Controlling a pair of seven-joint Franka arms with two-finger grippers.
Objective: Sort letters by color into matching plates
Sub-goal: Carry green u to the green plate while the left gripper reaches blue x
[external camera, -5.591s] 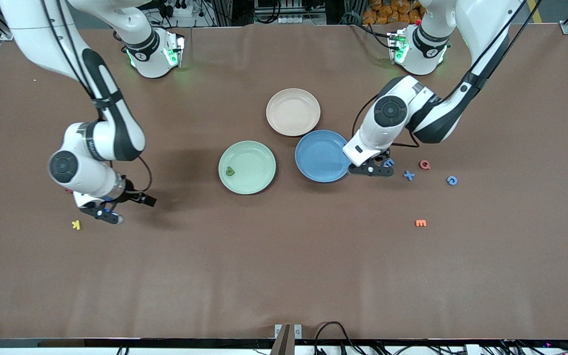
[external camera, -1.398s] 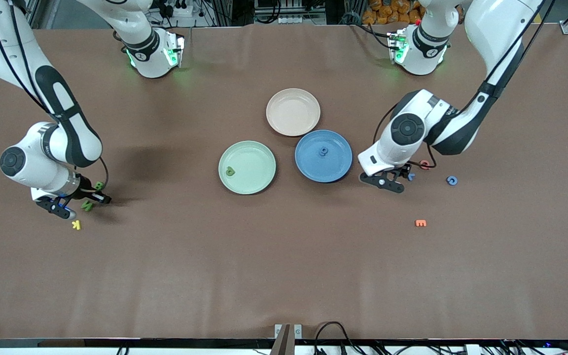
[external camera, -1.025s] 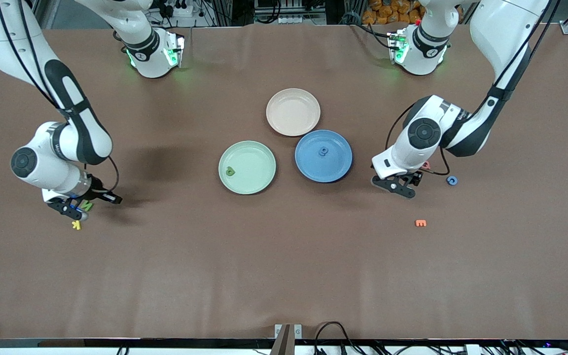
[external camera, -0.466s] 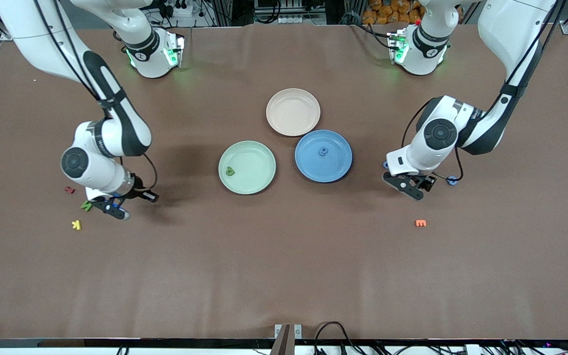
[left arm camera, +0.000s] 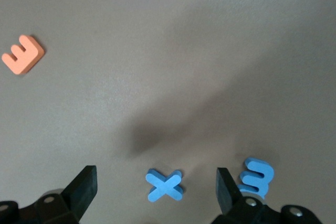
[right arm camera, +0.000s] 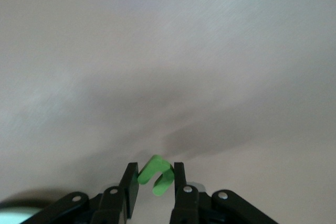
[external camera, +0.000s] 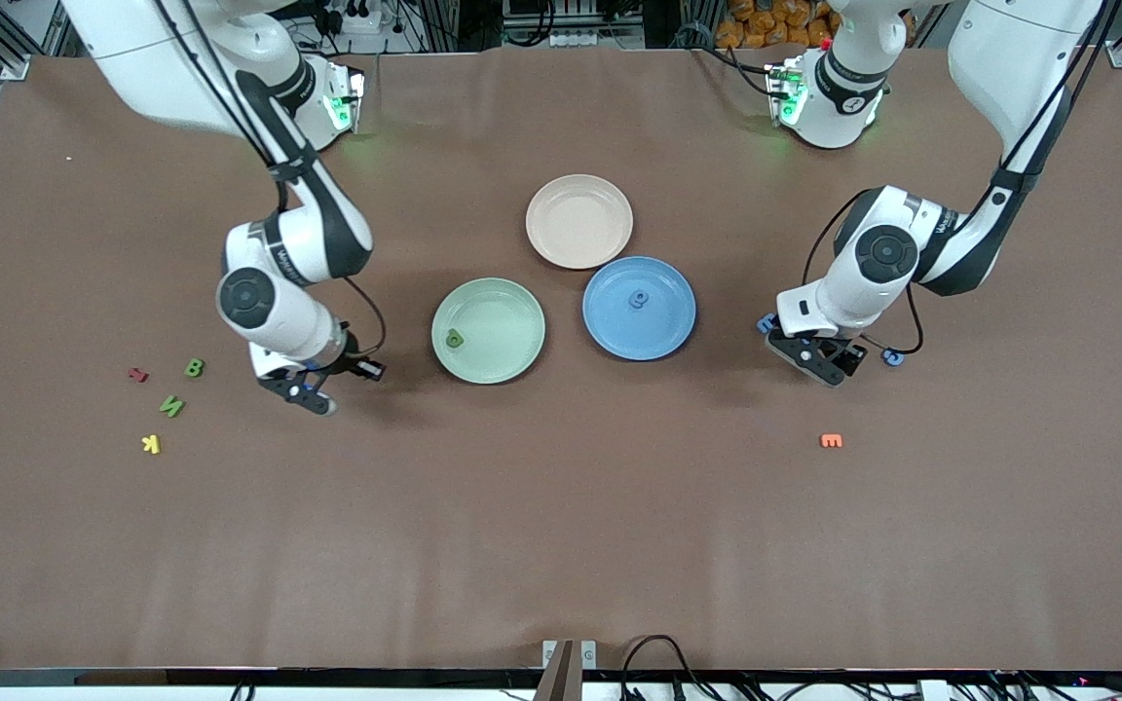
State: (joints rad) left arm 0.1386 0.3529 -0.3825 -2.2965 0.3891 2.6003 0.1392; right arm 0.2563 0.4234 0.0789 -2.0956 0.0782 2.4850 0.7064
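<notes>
The mint green plate holds one dark green letter. Beside it, the blue plate holds one blue letter. My right gripper hangs over bare table near the green plate, shut on a bright green letter pinched between its fingers. Two green letters, a B and an N, lie toward the right arm's end. My left gripper stands open low over a blue X, which lies between its fingers. More blue letters lie beside it.
A beige-pink plate sits farther from the front camera, touching the blue plate's rim. A yellow K and a red letter lie by the green letters. An orange E lies nearer the front camera than the left gripper.
My right arm has carried the green letter from the loose letters toward the green plate. My left gripper has moved over the blue X and opened wide.
</notes>
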